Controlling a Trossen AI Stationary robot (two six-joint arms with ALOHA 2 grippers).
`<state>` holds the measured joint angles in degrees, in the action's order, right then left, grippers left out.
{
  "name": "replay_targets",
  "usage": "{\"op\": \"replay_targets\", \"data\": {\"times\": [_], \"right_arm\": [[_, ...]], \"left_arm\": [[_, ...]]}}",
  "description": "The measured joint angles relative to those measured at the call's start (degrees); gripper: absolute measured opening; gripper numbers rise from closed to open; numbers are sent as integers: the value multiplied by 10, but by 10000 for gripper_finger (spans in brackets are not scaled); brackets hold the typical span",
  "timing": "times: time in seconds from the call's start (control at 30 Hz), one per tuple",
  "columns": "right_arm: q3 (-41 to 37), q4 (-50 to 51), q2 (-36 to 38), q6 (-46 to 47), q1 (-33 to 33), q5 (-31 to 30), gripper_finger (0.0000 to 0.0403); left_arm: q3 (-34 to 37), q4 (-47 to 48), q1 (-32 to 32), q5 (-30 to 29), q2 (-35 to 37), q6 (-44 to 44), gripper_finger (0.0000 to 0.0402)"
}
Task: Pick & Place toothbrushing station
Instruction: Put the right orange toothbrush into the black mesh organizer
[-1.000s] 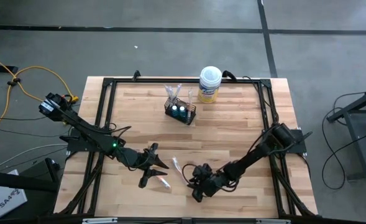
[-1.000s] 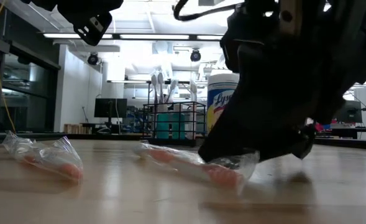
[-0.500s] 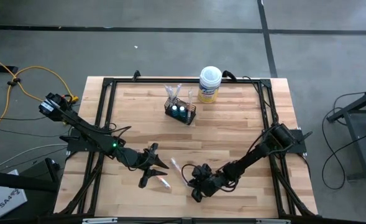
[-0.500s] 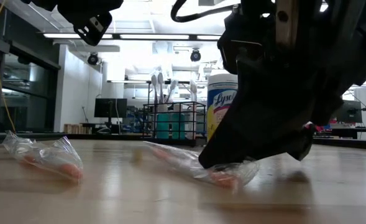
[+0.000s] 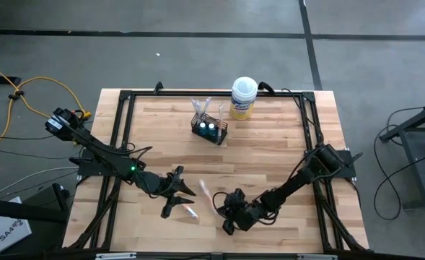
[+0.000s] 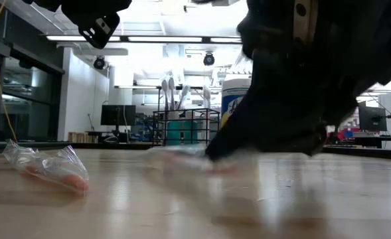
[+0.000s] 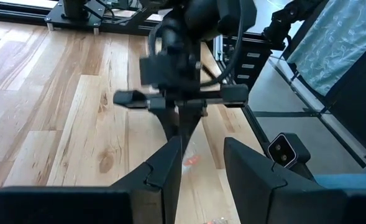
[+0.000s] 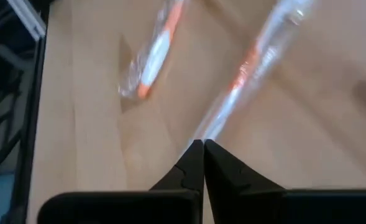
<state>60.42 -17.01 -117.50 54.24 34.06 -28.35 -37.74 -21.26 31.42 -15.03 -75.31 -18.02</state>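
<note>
Your right pincer (image 8: pixel 202 144) is closed hard on one end of a wrapped toothbrush (image 8: pixel 245 81), low over the front of the table (image 5: pixel 270 137), right of centre. In the right wrist view the two fingers meet with only the clear wrapper pinched between them, and the brush runs away from the tips at a slant. Whether you have the handle itself or only the plastic sleeve I cannot tell.

Expect that brush to be very light and stiff, but the sleeve around it is thin, soft and slick. A grip on film alone may let the brush slide or swing, so I would take hold across the hard handle, near its middle, rather than at the loose end of the wrapper.

A second wrapped toothbrush (image 5: pixel 190 211) with an orange accent lies flat near the front of the table, just beside your left pincer (image 5: pixel 170 204). That pincer hovers above the table with its fingers partly apart and nothing between them.

The wire basket (image 5: pixel 209 131) stands well apart, toward the back of the table, with brushes upright in it and two teal-topped tubes (image 5: pixel 208 128) inside. It is open mesh and light, so a nudge could shift it.

Readable writing: the white-lidded canister (image 5: pixel 243 98) behind the basket carries a yellow label, and in the low view it reads as "Lysol", partly hidden. The white box on the floor at the left also shows letters, "SAM" among them.
</note>
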Motion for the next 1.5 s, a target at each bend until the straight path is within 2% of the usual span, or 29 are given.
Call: {"op": "replay_targets", "data": {"times": [0.17,0.33,0.57,0.7,0.9,1.0,1.27,1.5], "right_arm": [[0,-8,14,-19,16,-94,2],[0,-37,23,-54,33,-164,2],[0,-47,50,-128,57,-273,2],[9,-48,60,-208,69,-328,2],[55,-48,63,-359,84,-359,2],[72,-53,64,-406,87,-371,2],[78,-48,64,-427,91,-388,2],[78,-48,64,-427,91,-388,2]], "left_arm": [[0,-1,0,0,0,0,116],[0,-2,0,0,0,0,116],[0,-9,-2,0,0,-27,116],[0,-25,-6,-1,0,-32,116],[0,-77,-25,-1,0,-37,116],[-1,-107,-38,-1,0,-47,116],[-1,-158,-51,3,0,-31,116],[-1,-167,-51,3,0,-24,116]]}}
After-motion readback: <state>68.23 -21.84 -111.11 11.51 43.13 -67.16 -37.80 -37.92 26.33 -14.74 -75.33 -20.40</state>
